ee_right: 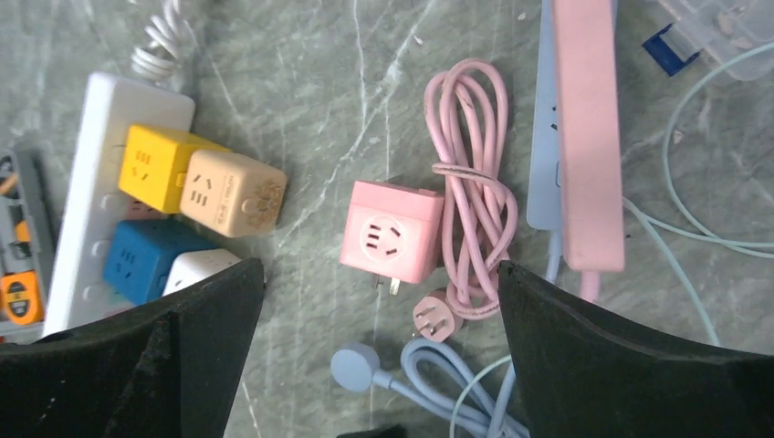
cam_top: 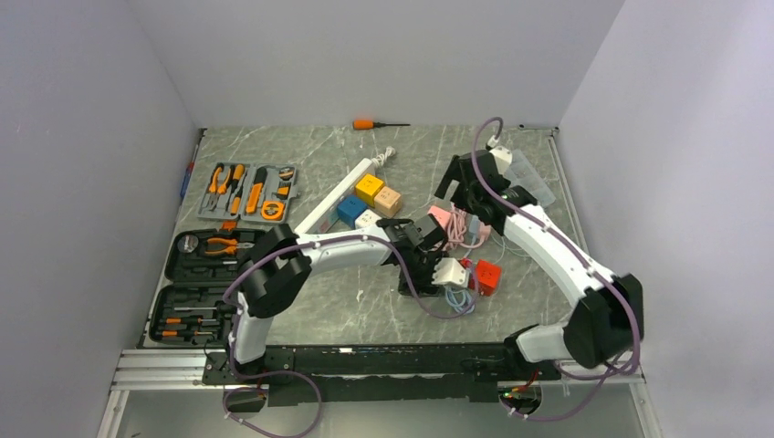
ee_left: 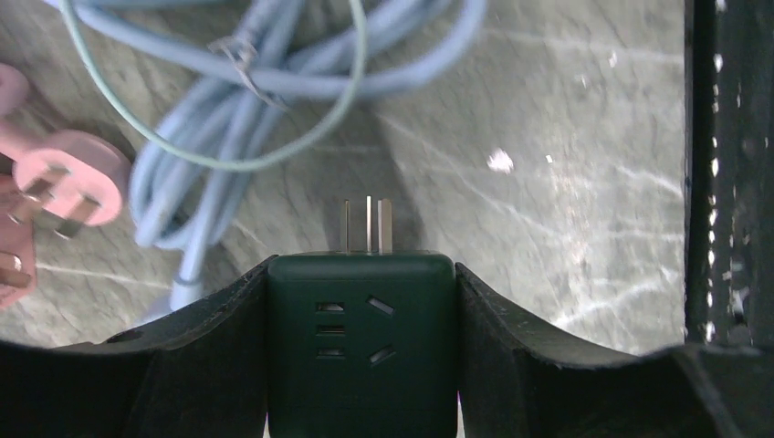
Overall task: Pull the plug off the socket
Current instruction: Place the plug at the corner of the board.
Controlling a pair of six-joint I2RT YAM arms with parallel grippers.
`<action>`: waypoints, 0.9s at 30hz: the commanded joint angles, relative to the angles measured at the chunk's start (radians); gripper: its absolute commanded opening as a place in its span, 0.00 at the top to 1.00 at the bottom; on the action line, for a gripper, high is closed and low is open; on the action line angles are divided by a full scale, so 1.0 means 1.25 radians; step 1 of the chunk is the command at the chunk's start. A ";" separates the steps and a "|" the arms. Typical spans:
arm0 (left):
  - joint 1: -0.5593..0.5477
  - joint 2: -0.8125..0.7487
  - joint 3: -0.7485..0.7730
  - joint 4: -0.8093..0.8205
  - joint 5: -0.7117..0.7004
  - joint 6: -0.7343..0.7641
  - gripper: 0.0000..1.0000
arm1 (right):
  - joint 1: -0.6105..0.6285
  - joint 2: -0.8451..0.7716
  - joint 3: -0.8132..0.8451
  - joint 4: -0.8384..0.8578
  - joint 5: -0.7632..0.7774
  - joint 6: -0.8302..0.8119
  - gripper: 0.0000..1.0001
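Left wrist view: found left claw (ee_left: 362, 266) clenched on a dark green plastic cube plug (ee_left: 362, 351), one black finger pressed to each side, socket holes on the upward face. Reads dark from above. Noted three bare metal prongs (ee_left: 368, 225) sticking out just past the fingertips, seated in nothing, with only the grey-green marbled stone tabletop (ee_left: 566, 182) behind them. Ahead and left of that claw, spotted a pale blue rubber cable bundle (ee_left: 173, 182) with a thin green wire loop (ee_left: 351, 82) crossing it. Further left, a pink plastic three-pin plug head (ee_left: 68, 178). Off to the right, logged a dark metal rail (ee_left: 730, 182).

Top external view: logged a red plastic cube socket (cam_top: 487, 276) just beside the left claw. Cannot tell whether it touches the held cube.

Right wrist view: found right claw (ee_right: 379, 269) released, black fingers spread wide, nothing gripped. In the gap, lower down, noted a pink plastic cube socket (ee_right: 391, 230) lying on the stone. Just right of it, a pink cord bundle (ee_right: 470, 182) tied at the middle, then a long pink plastic strip (ee_right: 589, 137). Left of the claw, logged a white plastic power strip (ee_right: 87, 210) with a yellow cube (ee_right: 157, 166), a beige cube (ee_right: 233, 193), a blue cube (ee_right: 146, 260) and a white cube (ee_right: 196, 269) clustered against it.
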 commanded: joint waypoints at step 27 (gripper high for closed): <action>0.497 -0.241 0.259 -0.302 0.045 -0.225 0.01 | -0.018 -0.201 -0.082 -0.005 -0.046 -0.037 0.00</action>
